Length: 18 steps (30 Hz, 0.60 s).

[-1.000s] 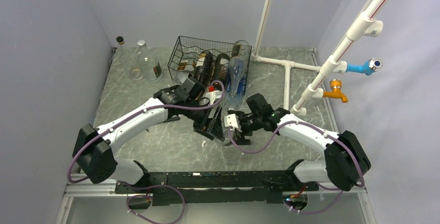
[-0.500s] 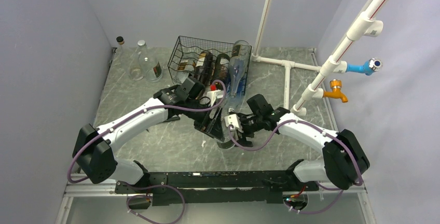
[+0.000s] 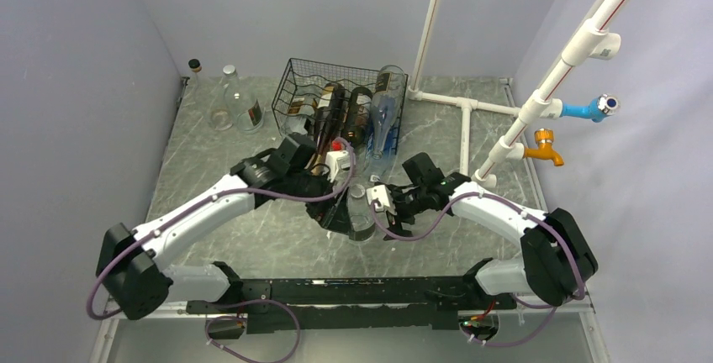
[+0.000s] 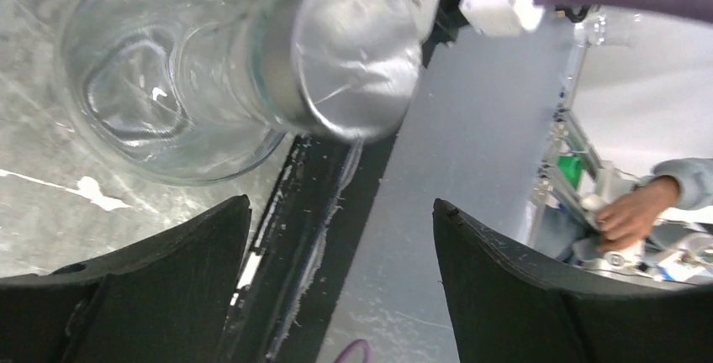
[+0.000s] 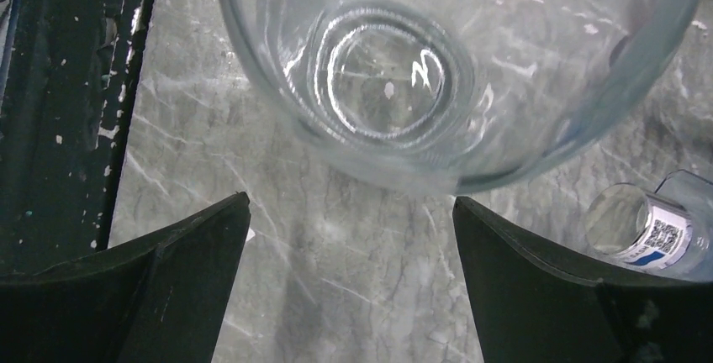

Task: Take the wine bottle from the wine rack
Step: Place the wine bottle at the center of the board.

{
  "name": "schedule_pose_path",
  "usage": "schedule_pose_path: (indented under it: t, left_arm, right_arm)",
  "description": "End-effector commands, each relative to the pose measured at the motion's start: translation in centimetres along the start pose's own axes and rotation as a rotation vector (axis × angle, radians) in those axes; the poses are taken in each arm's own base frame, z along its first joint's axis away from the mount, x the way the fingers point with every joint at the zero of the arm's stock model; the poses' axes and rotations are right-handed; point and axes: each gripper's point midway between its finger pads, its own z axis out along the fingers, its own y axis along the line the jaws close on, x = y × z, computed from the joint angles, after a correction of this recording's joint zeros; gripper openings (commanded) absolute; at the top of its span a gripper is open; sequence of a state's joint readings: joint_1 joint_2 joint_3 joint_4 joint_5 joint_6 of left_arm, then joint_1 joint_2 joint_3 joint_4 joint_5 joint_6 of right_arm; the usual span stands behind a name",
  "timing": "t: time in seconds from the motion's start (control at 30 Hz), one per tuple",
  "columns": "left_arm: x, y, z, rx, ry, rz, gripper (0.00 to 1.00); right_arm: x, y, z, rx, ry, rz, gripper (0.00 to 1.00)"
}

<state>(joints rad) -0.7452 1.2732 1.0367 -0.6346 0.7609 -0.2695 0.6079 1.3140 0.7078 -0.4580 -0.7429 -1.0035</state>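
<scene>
Clear wine bottle off the wine rack; both end effectors spread wide.
Top view: the bottle stands on the worktop just in front of the rack, between the left end effector and the right end effector. Left wrist view: the fingers are wide apart, with the silver-capped bottle beyond their tips, not gripped. Right wrist view: the fingers are wide apart, with the glass past them, ungripped.
</scene>
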Motion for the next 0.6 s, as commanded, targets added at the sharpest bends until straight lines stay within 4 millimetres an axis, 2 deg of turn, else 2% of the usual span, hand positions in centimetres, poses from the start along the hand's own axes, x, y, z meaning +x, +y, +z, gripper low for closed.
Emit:
schedule_pose_path:
  t: [0.0, 0.33, 0.57]
  left_arm:
    - [-1.8, -0.2, -1.3, -0.032, -0.161, 0.200, 0.85]
    - [-4.2, 2.3, -3.4, -0.234, -0.550, 0.424, 0.90]
    - [-6.1, 2.3, -5.1, -0.266, -0.868, 0.568, 0.95]
  right_arm:
    - [-1.2, -0.1, -0.4, -0.020, -0.043, -0.026, 0.94]
    - [-1.2, -0.1, -1.7, -0.026, -0.039, 0.003, 0.95]
    - [-1.4, -0.1, -3.4, -0.031, -0.037, 0.020, 0.95]
